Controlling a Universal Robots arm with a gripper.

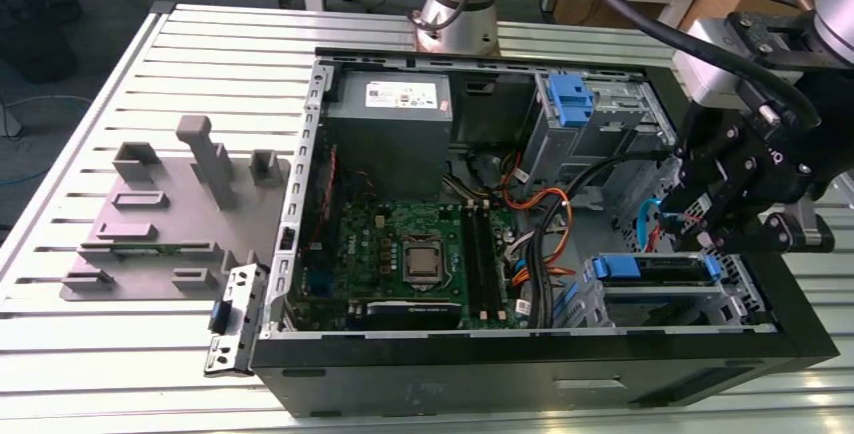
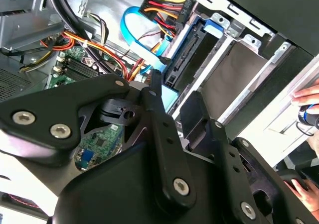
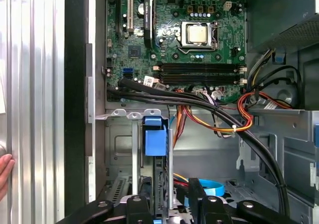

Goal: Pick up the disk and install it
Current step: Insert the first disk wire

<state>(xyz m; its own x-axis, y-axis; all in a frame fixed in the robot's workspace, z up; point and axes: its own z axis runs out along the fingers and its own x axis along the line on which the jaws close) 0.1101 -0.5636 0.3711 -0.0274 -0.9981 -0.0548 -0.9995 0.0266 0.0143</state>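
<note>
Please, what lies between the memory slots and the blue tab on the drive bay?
In the first wrist view, black cables cross between the memory slots and the blue tab.

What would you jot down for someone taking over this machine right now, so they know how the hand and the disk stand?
Hand: open, holding nothing, poised over the drive cage in a corner of the open computer case.
Disk: lies in that cage, its blue carrier end toward the motherboard.
Done: judging by where it lies, the disk has been picked up and put into the cage.
Left: the pictures do not show whether it is pushed fully home, so check that.
Note: a person's hand is close to the case's outer wall.
</note>
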